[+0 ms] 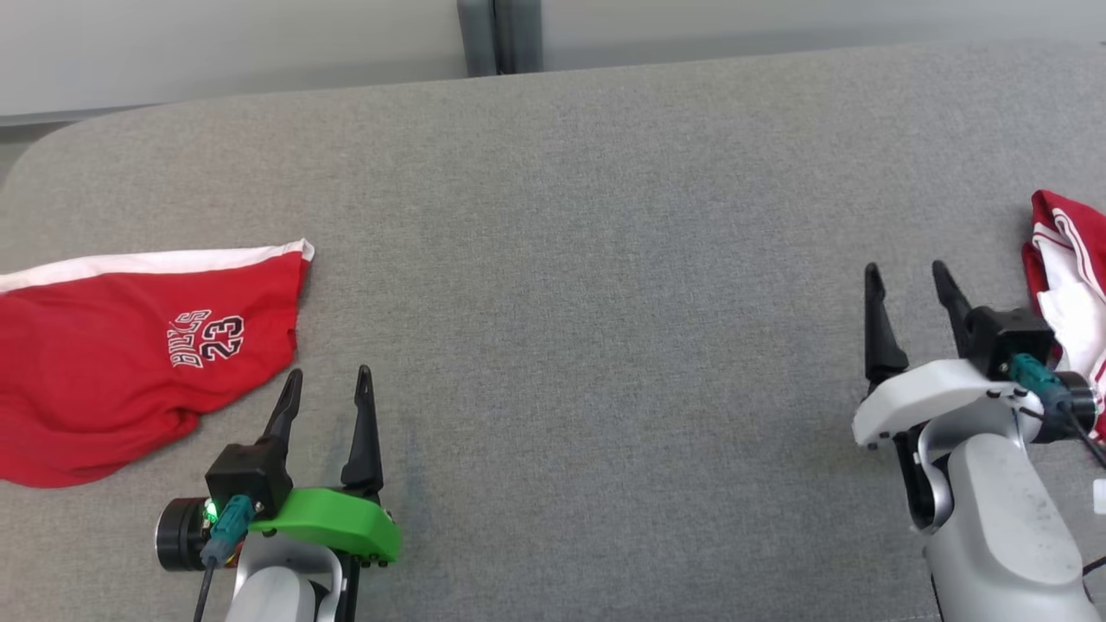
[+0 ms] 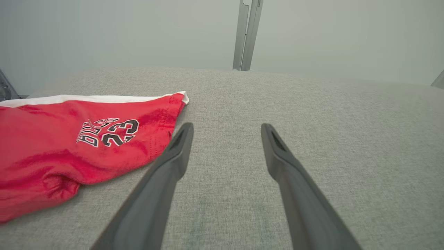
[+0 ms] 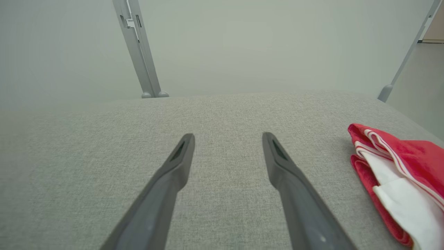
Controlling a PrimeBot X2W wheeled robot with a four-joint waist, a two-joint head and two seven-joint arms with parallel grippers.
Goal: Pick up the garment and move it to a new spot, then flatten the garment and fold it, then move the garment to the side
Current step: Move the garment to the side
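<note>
On the grey fabric surface (image 1: pixel 587 302) a red garment (image 1: pixel 130 345) with a white band and the print "BULLS 23" lies at the left edge, a little crumpled at its near side, and part of it runs out of the head view. The left gripper (image 1: pixel 329 373) stands just beside the right side of this garment, its two dark fingers wide apart and with nothing between them; if the nearer finger touches the cloth, I cannot tell. A second garment (image 1: pixel 1067 276), red with white stripes and bunched, lies at the right edge. The right gripper (image 1: pixel 905 269) is near it, also spread wide and empty, over bare fabric.
</note>
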